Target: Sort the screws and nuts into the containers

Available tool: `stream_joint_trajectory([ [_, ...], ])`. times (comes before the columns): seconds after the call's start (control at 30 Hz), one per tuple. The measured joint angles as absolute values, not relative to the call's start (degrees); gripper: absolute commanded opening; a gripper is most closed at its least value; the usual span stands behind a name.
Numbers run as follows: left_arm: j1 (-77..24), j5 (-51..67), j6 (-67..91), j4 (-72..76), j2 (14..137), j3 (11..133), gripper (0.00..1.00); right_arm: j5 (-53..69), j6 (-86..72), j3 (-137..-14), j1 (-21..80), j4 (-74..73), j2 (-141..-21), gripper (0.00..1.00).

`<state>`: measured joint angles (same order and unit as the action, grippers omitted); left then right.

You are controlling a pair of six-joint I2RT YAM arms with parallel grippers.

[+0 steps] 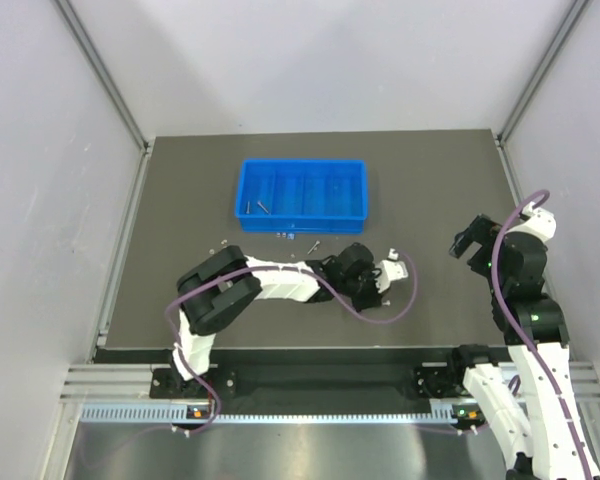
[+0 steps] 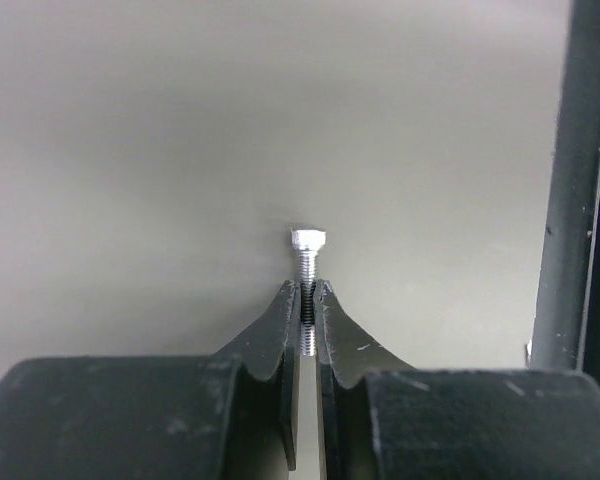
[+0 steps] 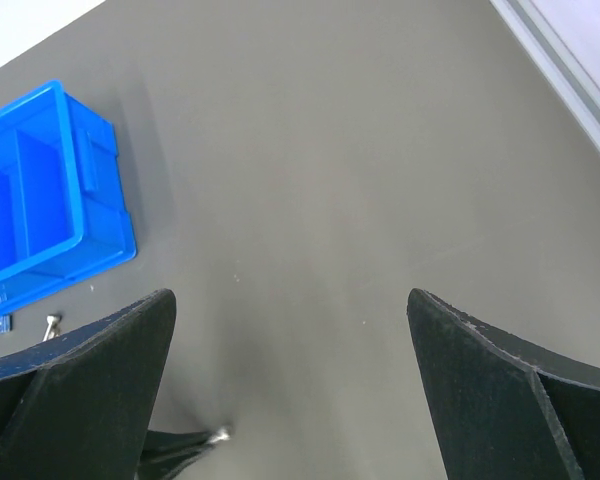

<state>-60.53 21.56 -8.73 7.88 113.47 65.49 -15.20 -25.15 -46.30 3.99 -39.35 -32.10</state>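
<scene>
My left gripper point(image 2: 308, 290) is shut on a silvery screw point(image 2: 308, 258), gripping its shaft with the head sticking out past the fingertips. In the top view it point(image 1: 393, 258) is low over the mat, to the front right of the blue tray point(image 1: 302, 212). That screw's head also shows in the right wrist view point(image 3: 218, 436). My right gripper point(image 3: 290, 300) is open and empty, raised at the right side of the table point(image 1: 467, 240). Two screws point(image 1: 257, 208) lie in the tray's leftmost compartment. A few loose pieces point(image 1: 316, 244) lie on the mat in front of the tray. I cannot make out any nuts.
The tray's corner shows in the right wrist view point(image 3: 80, 250), with a loose screw point(image 3: 52, 321) on the mat beside it. A metal frame rail point(image 2: 570, 190) stands at the right of the left wrist view. Grey walls enclose the dark mat point(image 1: 430, 180).
</scene>
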Motion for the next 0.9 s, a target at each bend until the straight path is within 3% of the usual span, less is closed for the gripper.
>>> stream_joint_trajectory([
  [0.27, -54.2, 9.5, 8.2, 16.8, 99.4, 57.0, 0.04, -15.4, -25.4, -46.2, 4.0, -39.3, -31.9, 1.00],
  [0.5, -37.5, -5.9, 18.8, 18.2, 86.0, 55.4, 0.04, -15.2, -25.8, -44.7, 4.0, -38.4, -31.9, 1.00],
  [0.67, -26.7, -12.8, 21.3, 17.2, 86.0, 55.9, 0.04, -14.7, -26.6, -42.7, 4.0, -37.7, -33.0, 1.00],
  [0.9, -22.0, -18.0, 22.1, 14.9, 94.0, 60.2, 0.04, -13.8, -27.1, -42.3, 4.0, -36.1, -34.4, 1.00],
])
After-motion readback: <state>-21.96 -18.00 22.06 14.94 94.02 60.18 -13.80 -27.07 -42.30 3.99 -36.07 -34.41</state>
